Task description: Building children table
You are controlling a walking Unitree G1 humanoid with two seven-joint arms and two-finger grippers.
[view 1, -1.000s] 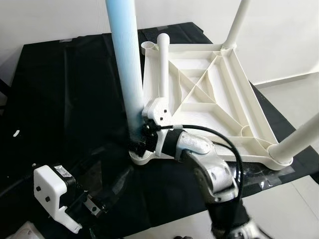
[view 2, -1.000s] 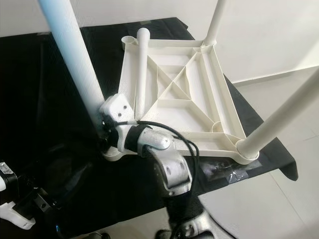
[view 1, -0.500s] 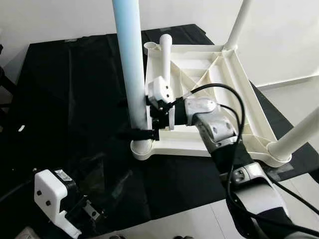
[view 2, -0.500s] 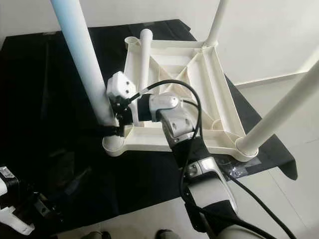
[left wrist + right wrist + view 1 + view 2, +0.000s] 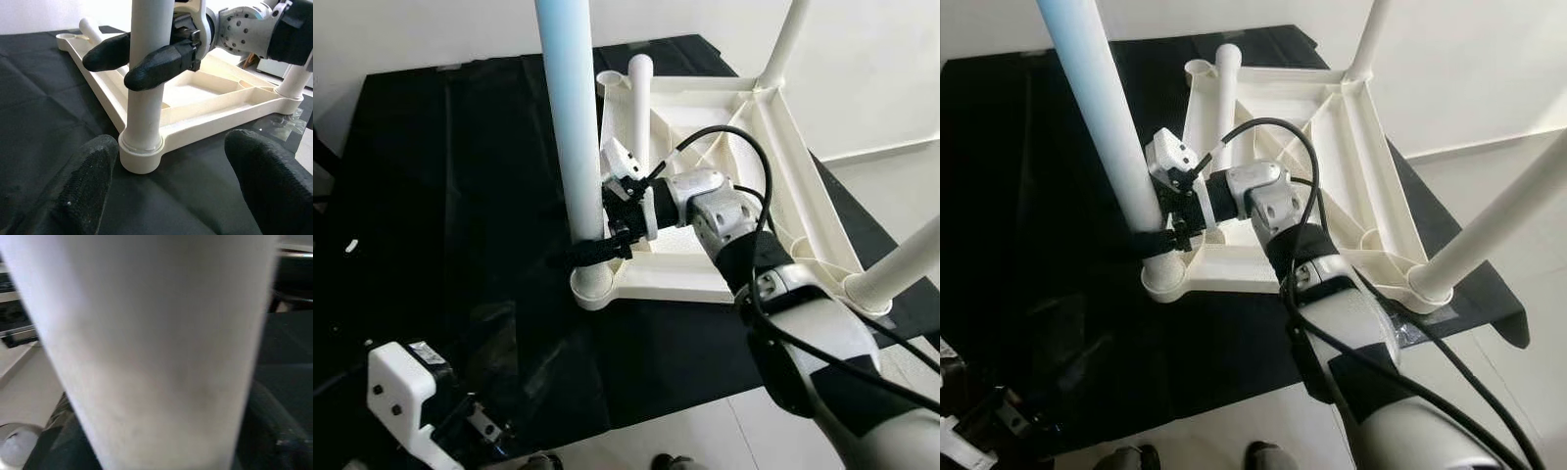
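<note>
Black sheet over a work table: covers the left and centre of the frame.
Upturned white table top [image 5: 744,186]: upper centre-right, ribbed underside up.
Right arm: bent, reaching leftward across the table top.
Near-left table leg [image 5: 570,127]: upright in its corner socket.
Right gripper [image 5: 139,61]: fingers clamped around that leg, low down.
Left gripper [image 5: 171,196]: lower left, low over the sheet, fingers spread apart and holding nothing.
Loose leg [image 5: 639,108]: lying on the table top.

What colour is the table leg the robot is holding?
White, with a pale blue tint near the top. The table leg, gripped by the right gripper, shows best in the left eye view.
</note>
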